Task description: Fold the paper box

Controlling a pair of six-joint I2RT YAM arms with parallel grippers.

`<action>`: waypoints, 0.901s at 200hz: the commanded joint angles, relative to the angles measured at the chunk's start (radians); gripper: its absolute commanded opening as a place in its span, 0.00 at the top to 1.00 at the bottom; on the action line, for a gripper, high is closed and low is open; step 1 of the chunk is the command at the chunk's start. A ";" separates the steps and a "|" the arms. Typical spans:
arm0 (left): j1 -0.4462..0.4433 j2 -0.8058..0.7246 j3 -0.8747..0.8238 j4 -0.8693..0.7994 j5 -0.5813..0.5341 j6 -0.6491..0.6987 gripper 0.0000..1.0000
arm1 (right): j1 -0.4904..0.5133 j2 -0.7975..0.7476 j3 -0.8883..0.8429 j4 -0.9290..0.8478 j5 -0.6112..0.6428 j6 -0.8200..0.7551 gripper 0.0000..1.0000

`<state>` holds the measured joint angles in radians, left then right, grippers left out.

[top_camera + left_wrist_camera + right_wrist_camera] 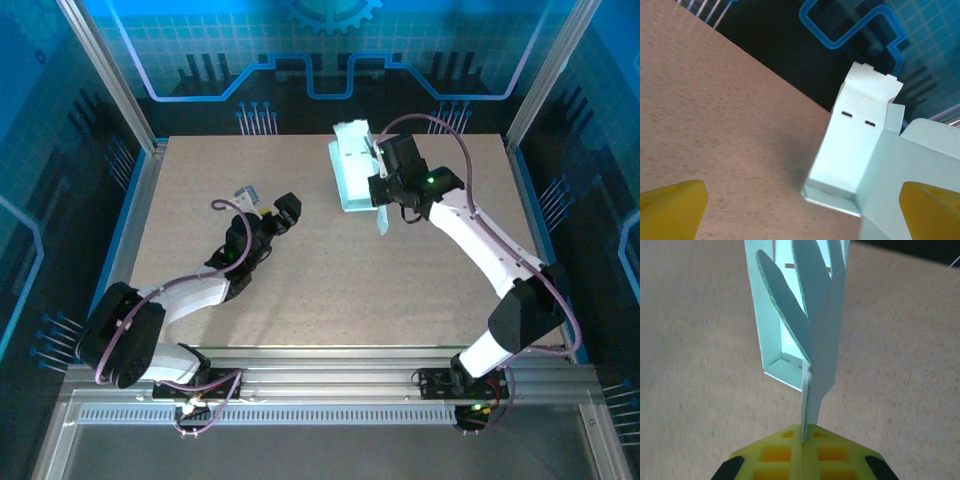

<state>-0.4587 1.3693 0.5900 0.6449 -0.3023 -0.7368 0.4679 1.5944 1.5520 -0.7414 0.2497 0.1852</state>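
Toward the far edge of the table (330,290), right of centre, the paper box (350,175) hangs half-formed in the air, the right gripper (804,442) pinching its near flap, probably to steady it, while the left gripper (268,203) hangs wide open, well apart.

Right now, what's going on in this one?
The right claw is shut on a flap of the paper box, a pale mint card piece partly folded up, held up over the far side of the table. The left claw is open and holds nothing, apart from the box to its right. The box is not yet closed up.
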 commanded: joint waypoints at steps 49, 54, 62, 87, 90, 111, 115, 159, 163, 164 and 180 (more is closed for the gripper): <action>0.079 -0.052 0.006 -0.219 0.103 0.211 0.01 | -0.152 0.116 0.198 -0.447 -0.319 -0.169 1.00; 0.080 -0.049 0.006 -0.222 0.106 0.213 0.01 | -0.164 0.118 0.198 -0.447 -0.355 -0.172 1.00; 0.083 -0.046 0.010 -0.231 0.113 0.217 0.01 | -0.181 0.119 0.204 -0.452 -0.412 -0.177 1.00; 0.087 -0.022 0.024 -0.254 0.124 0.227 0.01 | -0.193 0.146 0.246 -0.506 -0.421 -0.201 1.00; 0.088 -0.019 0.025 -0.254 0.126 0.228 0.01 | -0.193 0.150 0.249 -0.510 -0.414 -0.203 1.00; 0.097 0.007 0.036 -0.260 0.153 0.219 0.01 | -0.189 0.182 0.265 -0.541 -0.355 -0.206 1.00; 0.100 0.014 0.042 -0.265 0.162 0.216 0.01 | -0.187 0.189 0.267 -0.544 -0.335 -0.204 0.99; 0.105 0.100 0.225 -0.557 0.235 0.165 0.01 | -0.162 0.263 0.314 -0.557 -0.245 -0.188 0.94; 0.104 0.111 0.246 -0.589 0.235 0.153 0.01 | -0.159 0.276 0.323 -0.561 -0.239 -0.188 0.91; 0.103 0.113 0.251 -0.595 0.235 0.151 0.01 | -0.159 0.280 0.325 -0.562 -0.237 -0.188 0.90; 0.100 0.149 0.292 -0.630 0.249 0.135 0.01 | -0.145 0.319 0.363 -0.574 -0.219 -0.189 0.68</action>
<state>-0.3573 1.4761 0.7994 0.1722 -0.1024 -0.5606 0.2947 1.8465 1.8599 -1.2572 -0.0063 -0.0010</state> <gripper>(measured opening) 0.988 0.210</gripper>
